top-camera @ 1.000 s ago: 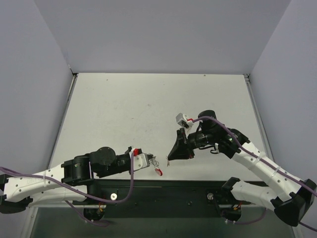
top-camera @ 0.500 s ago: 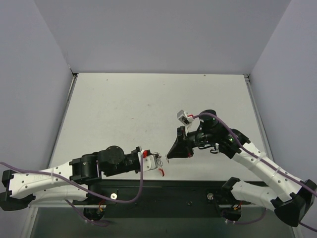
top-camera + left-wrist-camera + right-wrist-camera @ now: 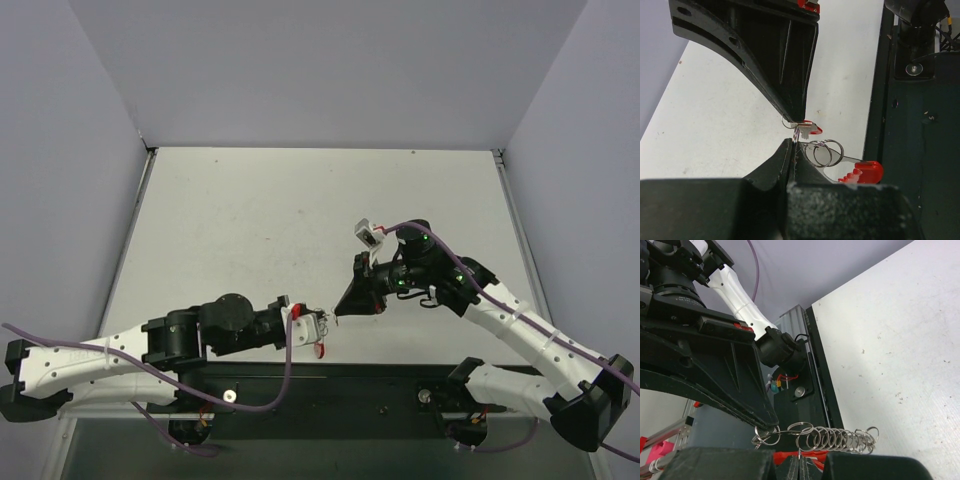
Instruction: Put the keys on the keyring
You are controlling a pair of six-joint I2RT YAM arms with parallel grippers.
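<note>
Since threading needs two holds, left jaws: clamped on the keyring (image 3: pixel 860 172) rings, steadying them.
Right jaws: closed on the key (image 3: pixel 810 126), offering it to a ring.
Place: worktop (image 3: pixel 715 125), near edge.

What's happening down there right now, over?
Left gripper shut on the keyring, clip dangling. Right gripper shut, apparently on the key, tips nearly touching. No obstruction seen.

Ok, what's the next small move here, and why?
Probably nudge the right pincer, shut on the key, a touch toward the left pincer, which pinches a wire ring of the keyring: their tips almost touch, yet the key does not look threaded on.
</note>
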